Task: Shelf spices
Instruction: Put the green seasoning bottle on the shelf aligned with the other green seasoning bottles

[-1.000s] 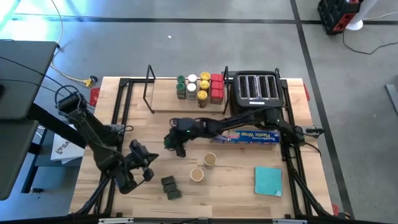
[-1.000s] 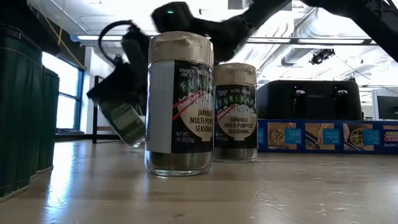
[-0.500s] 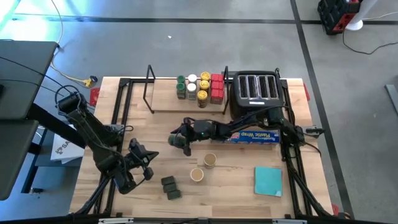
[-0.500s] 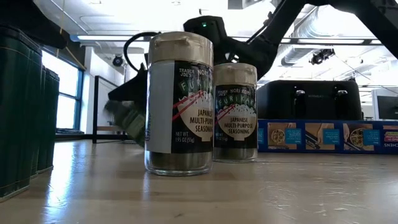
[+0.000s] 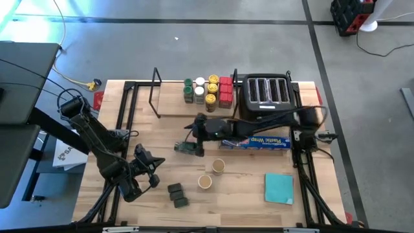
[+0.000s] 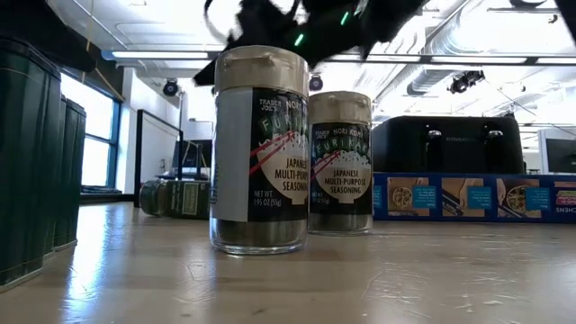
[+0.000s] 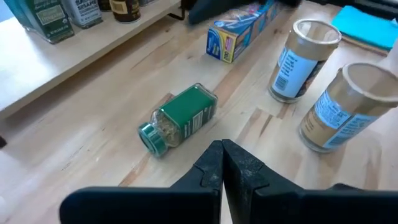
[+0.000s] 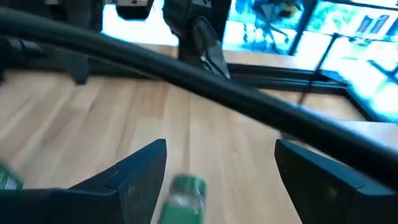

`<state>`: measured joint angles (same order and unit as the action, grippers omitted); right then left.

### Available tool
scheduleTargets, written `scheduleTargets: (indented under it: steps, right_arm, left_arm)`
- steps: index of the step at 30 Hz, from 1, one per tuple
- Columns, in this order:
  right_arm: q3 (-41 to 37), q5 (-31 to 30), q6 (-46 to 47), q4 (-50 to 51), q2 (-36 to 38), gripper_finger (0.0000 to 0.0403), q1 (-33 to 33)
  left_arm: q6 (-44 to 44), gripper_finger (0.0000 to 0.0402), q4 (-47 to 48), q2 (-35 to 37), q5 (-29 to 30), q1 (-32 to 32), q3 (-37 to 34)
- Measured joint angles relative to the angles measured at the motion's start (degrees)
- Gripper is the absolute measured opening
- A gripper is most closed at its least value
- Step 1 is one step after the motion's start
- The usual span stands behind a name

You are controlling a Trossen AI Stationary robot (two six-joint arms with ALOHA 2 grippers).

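On the pale wooden table (image 5: 252,194), the green-lidded, green-labelled glass spice jar (image 5: 188,148) lies on its side, long axis running nine-to-three, lid toward nine; the spread-fingered right gripper (image 5: 196,134) hovers empty just at its twelve o'clock, nearer than the closed left gripper (image 5: 155,169).

two furikake jars (image 6: 259,148), toppled green jar (image 6: 175,197)

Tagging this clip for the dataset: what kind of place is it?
Probably a robotics lab or open workshop, not a kitchen: bare concrete floor with taped lines, a wooden table on a black frame staged with a toaster and spice jars, exposed ceiling ducts.
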<state>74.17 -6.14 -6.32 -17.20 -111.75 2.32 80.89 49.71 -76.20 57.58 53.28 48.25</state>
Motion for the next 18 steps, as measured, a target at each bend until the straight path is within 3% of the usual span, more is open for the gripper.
scheduleTargets:
  steps: [4, 7, 10, 15, 18]
  right_arm:
    - [0.02, -9.67, -3.23, 17.88, 9.34, 0.0295, 3.39]
    - [0.02, -19.50, -2.83, 32.28, 15.41, 0.0295, 6.49]
    - [0.02, -25.40, 1.68, 44.48, 20.49, 0.0295, 9.66]
    - [0.02, -31.59, 12.82, 56.83, 25.51, 0.0296, 14.79]
    - [0.01, -34.33, 15.89, 58.72, 26.12, 0.0296, 17.14]
  left_arm:
    - [-0.48, 0.0027, 0.05, -0.11, -1.73, -1.03, -0.06]
    - [-1.19, 0.0070, -0.45, -0.12, -3.53, -2.08, -1.31]
    - [-4.02, 0.0124, -4.14, 0.17, -5.15, -3.75, -4.31]
    - [-16.25, 0.0208, -12.78, 1.78, -9.79, -9.80, -10.24]
    - [-29.42, 0.0246, -23.56, 4.08, -15.49, -14.24, -15.20]
